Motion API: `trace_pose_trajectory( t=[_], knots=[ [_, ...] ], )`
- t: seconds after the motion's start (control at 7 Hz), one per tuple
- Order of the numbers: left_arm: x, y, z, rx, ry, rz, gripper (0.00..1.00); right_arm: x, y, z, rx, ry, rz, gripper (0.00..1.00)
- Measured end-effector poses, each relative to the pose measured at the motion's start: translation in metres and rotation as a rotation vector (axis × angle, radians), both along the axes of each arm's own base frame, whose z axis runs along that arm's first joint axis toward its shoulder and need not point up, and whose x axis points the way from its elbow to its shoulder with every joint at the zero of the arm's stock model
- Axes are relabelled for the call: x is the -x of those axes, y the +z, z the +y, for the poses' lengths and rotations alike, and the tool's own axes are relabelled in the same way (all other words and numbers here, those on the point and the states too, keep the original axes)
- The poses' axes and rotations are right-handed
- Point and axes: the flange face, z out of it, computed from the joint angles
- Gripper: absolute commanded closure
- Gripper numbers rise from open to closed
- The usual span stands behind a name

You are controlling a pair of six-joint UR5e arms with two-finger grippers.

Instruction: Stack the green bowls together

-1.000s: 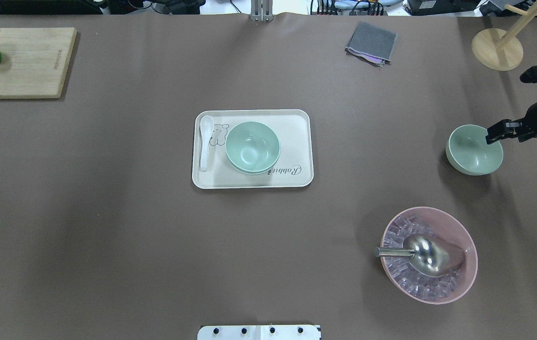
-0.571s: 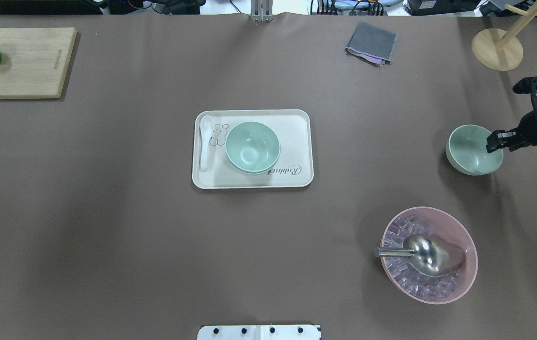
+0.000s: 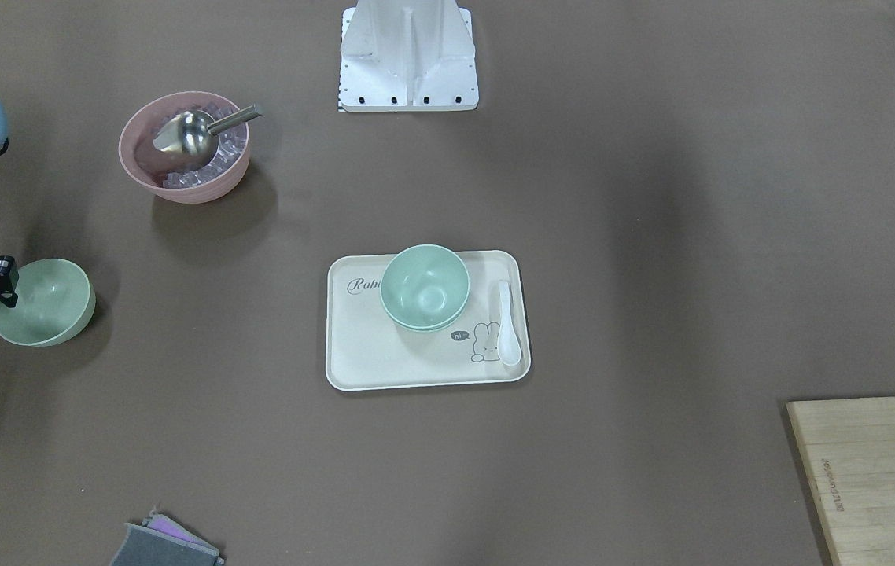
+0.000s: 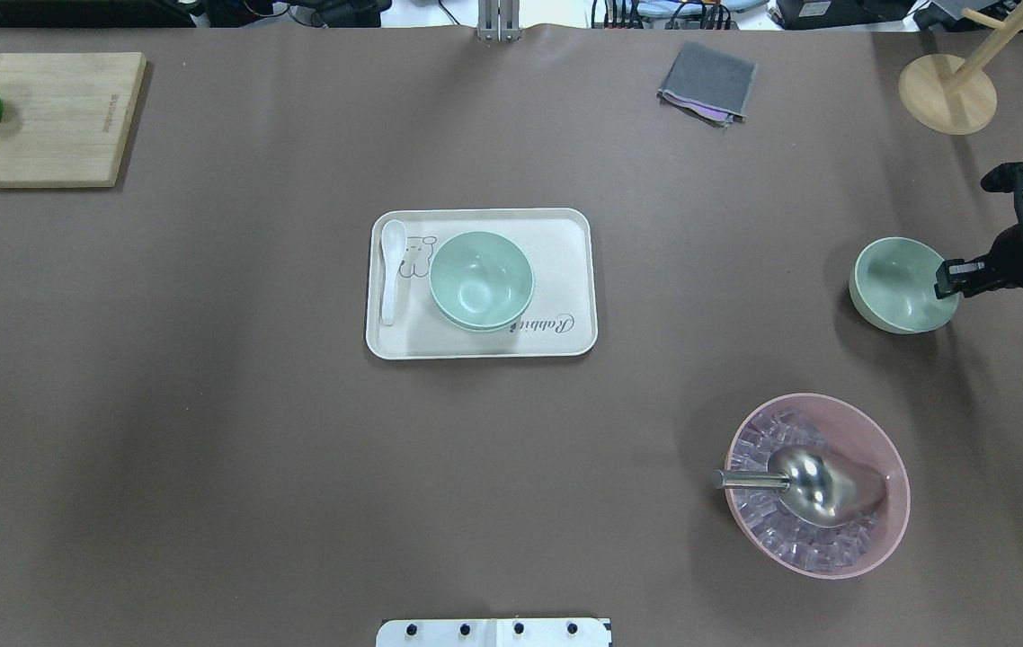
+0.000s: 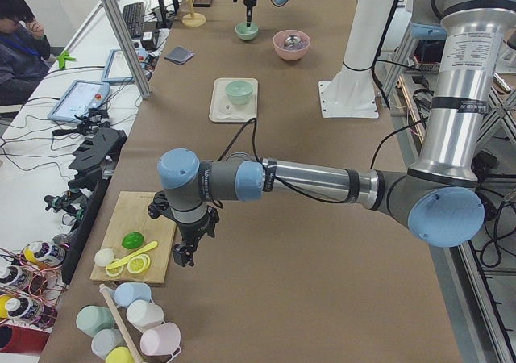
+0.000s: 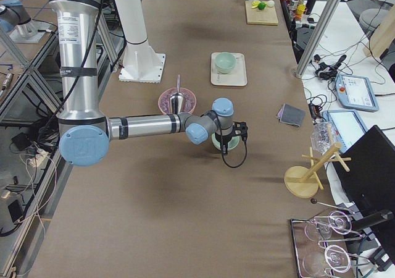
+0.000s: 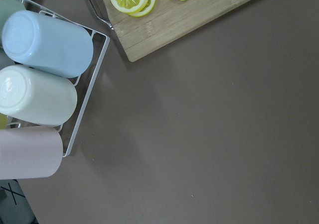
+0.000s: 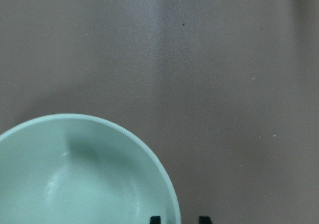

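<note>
- Pink bowl (image 3: 196, 192), holding clear cubes and a metal scoop (image 4: 822, 485), is set nearest on the right and is no part of the task. It is judged a collision hazard should the carry path stray toward the near side.
- Farther back on the right, the lone green bowl (image 4: 894, 288) rests upright on the table, not yet stacked. Only a one-wall pinch is on offer. If closure is light or lands off the rim, the bowl could pivot, slip out, or be pushed along the table rather than lifted.
- The right gripper (image 4: 943, 280) is positioned at that bowl's right rim. In the wrist view its fingertips (image 8: 155, 219) are seen astride the rim, one inside and one outside, at a narrow opening. A gap shows at the outer finger, so nothing is judged to be clamped yet.
- At table centre, at much the same depth, two green bowls (image 4: 481, 279) are nested on the tray (image 4: 565, 270), with a white spoon (image 4: 392, 270) just beside them on the left. A tilted or off-centre release above this stack could leave the third bowl cocked on the rim or disturb the spoon.
- At the far left, the left gripper (image 5: 184, 254) hangs by the cutting board (image 5: 149, 234), well apart from every bowl. It is wide open.
</note>
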Motion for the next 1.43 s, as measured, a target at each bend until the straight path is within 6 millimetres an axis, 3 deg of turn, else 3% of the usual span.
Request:
trace_pose_trajectory(
  t=[0.29, 0.57, 0.86, 1.0, 1.14, 1.29, 1.43],
  knots=[
    [0.000, 0.001, 0.000, -0.001, 0.001, 0.000, 0.01, 0.001, -0.009, -0.001, -0.013, -0.001, -0.014, 1.00],
    [0.000, 0.001, 0.001, 0.000, 0.001, 0.001, 0.01, 0.000, -0.020, -0.002, -0.030, 0.000, -0.026, 1.00],
    [0.000, 0.004, 0.002, 0.005, 0.001, 0.001, 0.01, -0.009, -0.046, -0.012, -0.044, 0.010, -0.066, 1.00],
    [0.000, 0.007, 0.004, 0.011, 0.000, 0.001, 0.01, -0.011, -0.071, -0.029, -0.036, 0.015, -0.092, 1.00],
    [-0.001, 0.009, 0.006, 0.017, -0.001, 0.002, 0.01, -0.003, -0.111, -0.055, -0.020, 0.017, -0.101, 1.00],
    [-0.001, 0.010, 0.007, 0.021, -0.001, 0.003, 0.01, 0.010, -0.159, -0.076, 0.018, 0.032, -0.100, 1.00],
    [-0.001, 0.012, 0.009, 0.027, -0.003, 0.006, 0.01, 0.030, -0.209, -0.083, 0.086, 0.081, -0.115, 1.00]
  ],
)
